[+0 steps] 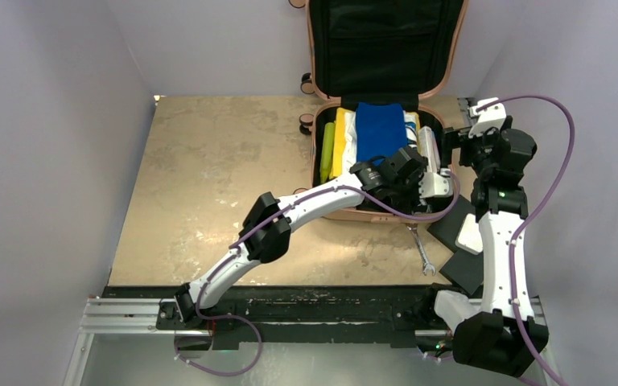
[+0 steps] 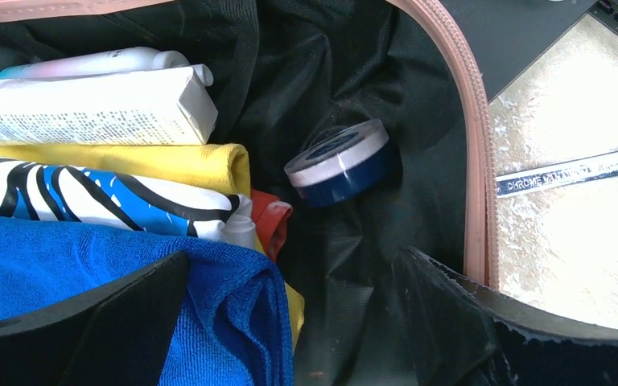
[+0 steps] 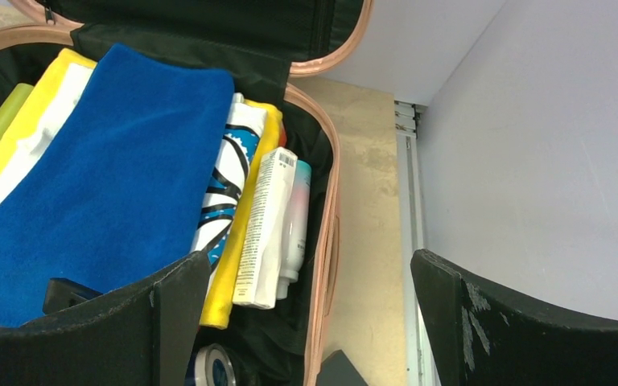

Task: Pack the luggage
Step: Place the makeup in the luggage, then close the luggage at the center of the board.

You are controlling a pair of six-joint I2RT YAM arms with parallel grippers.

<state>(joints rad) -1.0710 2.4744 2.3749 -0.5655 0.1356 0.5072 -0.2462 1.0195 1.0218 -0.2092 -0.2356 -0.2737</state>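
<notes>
Luggage lies open, packed with a blue towel and round tin; left gripper and right gripper both gape wide, empty.

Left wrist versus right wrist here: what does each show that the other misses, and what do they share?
Only the left wrist shows the chrome wrench lying on the table outside the luggage. Only the right wrist shows the raised lid, a green item at the pile's left edge and the wall. Both show the blue towel, white box, pastel bottle, yellow cloth and round blue tin, all inside.
</notes>
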